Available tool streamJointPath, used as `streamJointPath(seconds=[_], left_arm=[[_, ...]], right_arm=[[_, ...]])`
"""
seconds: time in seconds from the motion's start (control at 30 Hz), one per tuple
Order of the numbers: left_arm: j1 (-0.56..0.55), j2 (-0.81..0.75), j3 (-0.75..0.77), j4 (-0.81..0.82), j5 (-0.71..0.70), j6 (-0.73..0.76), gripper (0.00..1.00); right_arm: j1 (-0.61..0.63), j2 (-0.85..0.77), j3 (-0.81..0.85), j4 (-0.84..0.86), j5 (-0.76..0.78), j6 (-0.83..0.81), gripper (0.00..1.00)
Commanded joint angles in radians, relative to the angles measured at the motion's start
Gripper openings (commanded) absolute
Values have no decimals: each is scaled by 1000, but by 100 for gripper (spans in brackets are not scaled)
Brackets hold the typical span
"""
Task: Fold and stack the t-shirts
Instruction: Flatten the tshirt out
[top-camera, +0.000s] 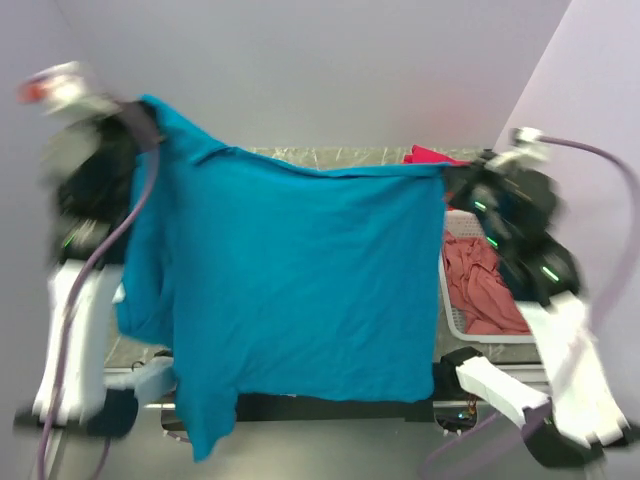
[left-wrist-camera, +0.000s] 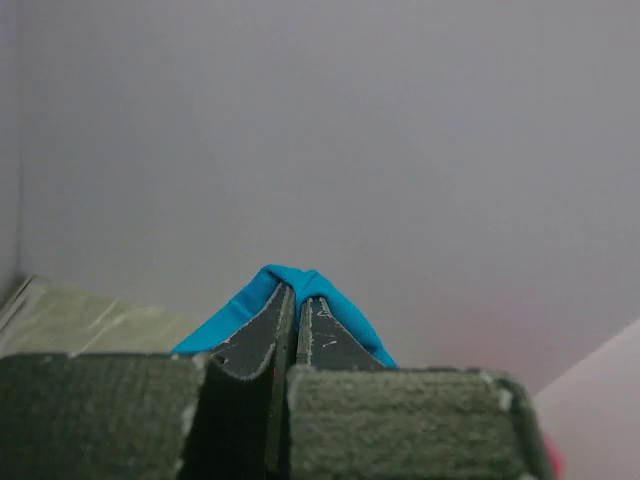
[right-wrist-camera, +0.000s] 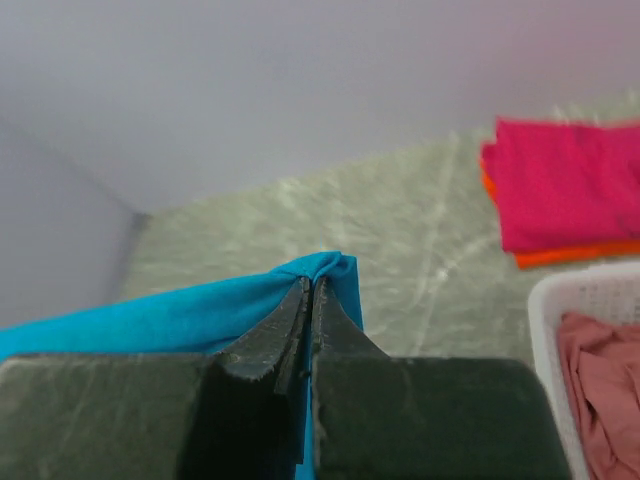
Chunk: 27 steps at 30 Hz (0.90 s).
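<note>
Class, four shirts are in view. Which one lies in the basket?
The salmon-pink shirt, crumpled in the basket; the teal shirt hangs in the air, the magenta shirt lies folded on the orange shirt.

Soft even light, motion blur on both arms, fingers defocused.

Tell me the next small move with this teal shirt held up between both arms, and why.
Probably lower both arms together and lay the teal-blue t-shirt flat on the table. The left jaws and right jaws are shut on its top edge, and it hangs spread in the air, not yet folded.
</note>
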Motion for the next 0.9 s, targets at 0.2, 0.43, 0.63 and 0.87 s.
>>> streamJointPath(seconds=[0.2,0.43,0.63,0.87], left_arm=[[11,705,-95,196,23,287,1],[16,1176,230,121,0,313,0],[21,1273,290,153,-6,307,0],[27,1232,266,87,-84,179,0]], right_arm=[[-198,522,-270,346,-172,48,0],[-203,1068,149,193,-218,-50,0],[-205,1224,307,141,-204,-43,0],[-212,1239,361,107,-177,-57,0]])
